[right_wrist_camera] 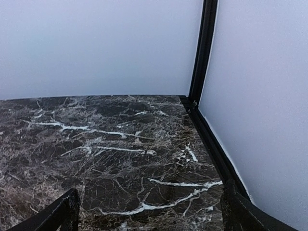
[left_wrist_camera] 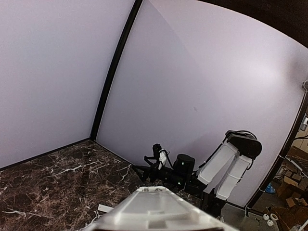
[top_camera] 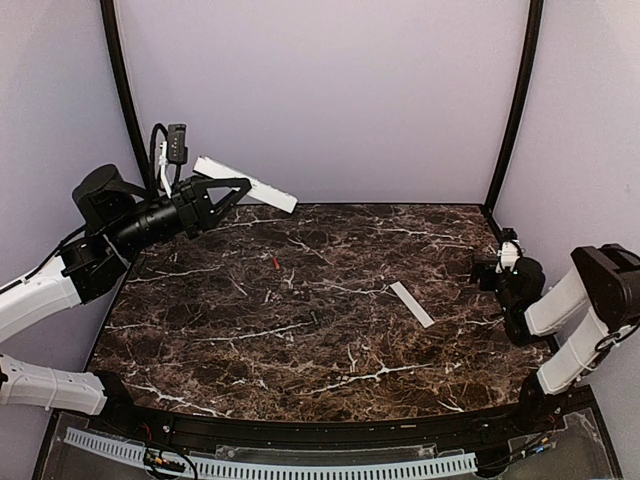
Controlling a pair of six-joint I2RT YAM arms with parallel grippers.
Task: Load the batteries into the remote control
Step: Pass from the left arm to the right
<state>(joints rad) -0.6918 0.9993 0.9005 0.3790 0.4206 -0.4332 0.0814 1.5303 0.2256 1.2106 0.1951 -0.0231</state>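
Observation:
My left gripper (top_camera: 235,190) is shut on the remote control (top_camera: 247,184), a long white bar held in the air above the table's far left corner, slanting down to the right. In the left wrist view the remote (left_wrist_camera: 159,211) fills the bottom middle, and the fingers are hidden under it. A tiny red-orange battery (top_camera: 274,262) lies on the marble below and right of the remote. I cannot make out the dark battery against the dark marble. My right gripper (top_camera: 488,270) is open and empty, low at the table's right edge; it also shows in the right wrist view (right_wrist_camera: 149,219).
A thin flat pale-grey strip (top_camera: 411,303) lies right of centre on the marble table (top_camera: 300,380); it also shows in the left wrist view (left_wrist_camera: 105,208). Lilac walls with black corner posts (top_camera: 510,110) close in the back and sides. The right arm (left_wrist_camera: 231,161) stands opposite the left wrist camera.

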